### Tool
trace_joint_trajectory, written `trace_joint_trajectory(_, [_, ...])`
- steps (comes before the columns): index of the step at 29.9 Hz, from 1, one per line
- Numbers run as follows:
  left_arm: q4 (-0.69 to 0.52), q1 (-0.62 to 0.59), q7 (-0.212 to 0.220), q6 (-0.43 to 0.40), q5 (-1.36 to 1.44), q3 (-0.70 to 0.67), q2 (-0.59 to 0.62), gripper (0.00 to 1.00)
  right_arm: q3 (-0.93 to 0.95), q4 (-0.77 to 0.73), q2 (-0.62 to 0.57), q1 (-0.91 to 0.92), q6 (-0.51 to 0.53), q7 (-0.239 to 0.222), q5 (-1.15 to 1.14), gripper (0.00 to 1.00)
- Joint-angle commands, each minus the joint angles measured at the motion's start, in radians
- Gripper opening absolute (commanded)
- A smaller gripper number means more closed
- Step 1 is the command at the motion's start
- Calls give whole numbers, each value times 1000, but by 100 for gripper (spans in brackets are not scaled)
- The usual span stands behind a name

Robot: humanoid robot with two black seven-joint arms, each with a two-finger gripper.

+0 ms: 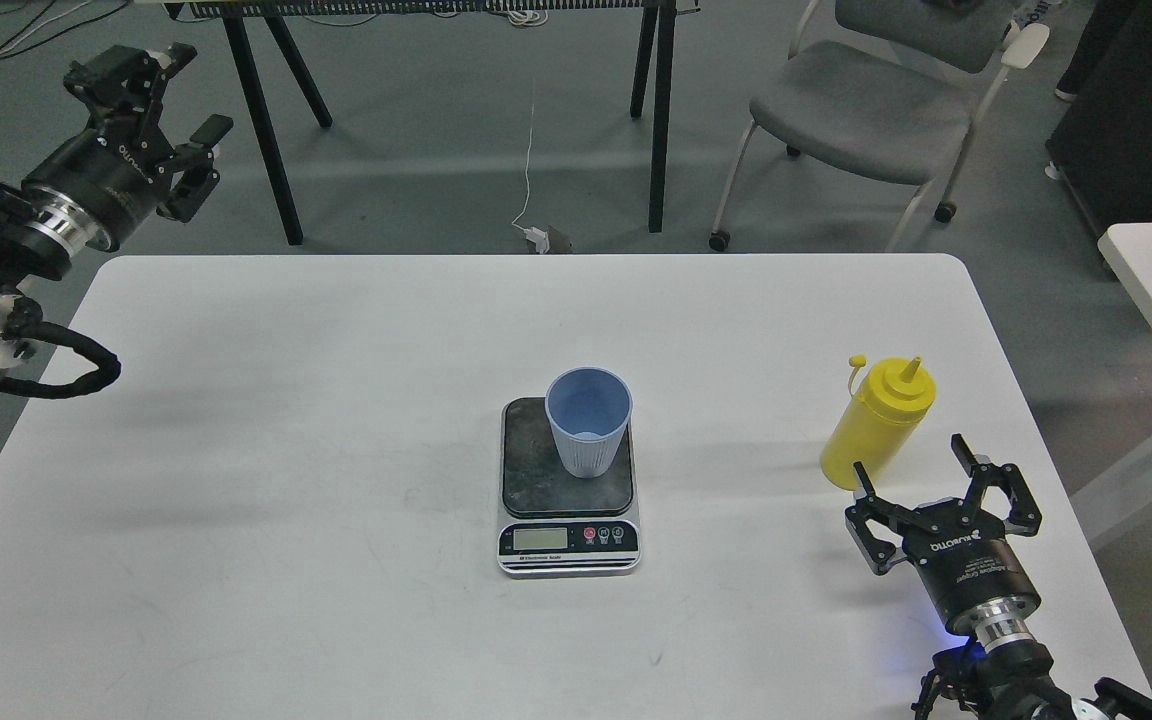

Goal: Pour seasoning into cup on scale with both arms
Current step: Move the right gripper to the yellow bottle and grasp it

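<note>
Just ahead of the right gripper [914, 462] stands the bottle [876, 425], upright near the table's [236, 420] right edge, nozzle up and its small cap dangling off to the left side. That gripper's jaws are spread wide and empty, pointing up the table at the bottle's base, so the step in hand looks like the reach and grasp. Doing it well means sliding forward until the yellow body sits squarely between the fingers, then closing around the middle of the body rather than down at the foot, where a tall soft bottle could tip or squirt. Well off to this gripper's left, at table centre, the cup [588, 420] sits on the scale [568, 485], toward the platform's far right corner, mouth open and nothing near it. Far over on the other side the left gripper [161, 130] hangs raised beyond the table's left corner, fingers parted, holding nothing; it seems free to come in later and steady the cup, gently, since leaning on it would upset the reading
</note>
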Motion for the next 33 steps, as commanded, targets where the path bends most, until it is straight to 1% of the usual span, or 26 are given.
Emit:
trace_joint_trajectory(1, [0,-1,0,0,0,-1,2,73,1,-62,30,36,0,0,-28,99])
trace_joint_trajectory(5, [0,-1,0,0,0,-1,2,73,0,-90,70,71,0,0,-34,99])
trace_joint_trajectory(13, [0,-1,0,0,0,0,3,73,-10,-164,108,124,0,0,-37,98])
trace_joint_trajectory(19, [0,-1,0,0,0,2,2,73,-5,-168,121,125,0,0,-43,97])
trace_joint_trajectory(20, [0,-1,0,0,0,2,2,73,-3,-170,122,125,0,0,-43,95])
trace_joint_trajectory(21, [0,-1,0,0,1,2,2,73,-2,-171,122,125,0,0,-43,91])
trace_joint_trajectory(23, [0,-1,0,0,1,2,2,73,1,-185,130,125,0,0,-43,78])
trace_joint_trajectory(25, [0,-1,0,0,1,2,2,73,3,-203,141,130,0,0,-43,71])
trace_joint_trajectory(27, [0,0,0,0,1,2,2,73,3,-213,142,133,0,0,-43,68])
trace_joint_trajectory(30, [0,0,0,0,3,5,2,73,12,-219,142,138,0,0,-45,59])
trace_joint_trajectory(33, [0,0,0,0,3,5,2,73,13,-234,144,141,0,0,-46,55])
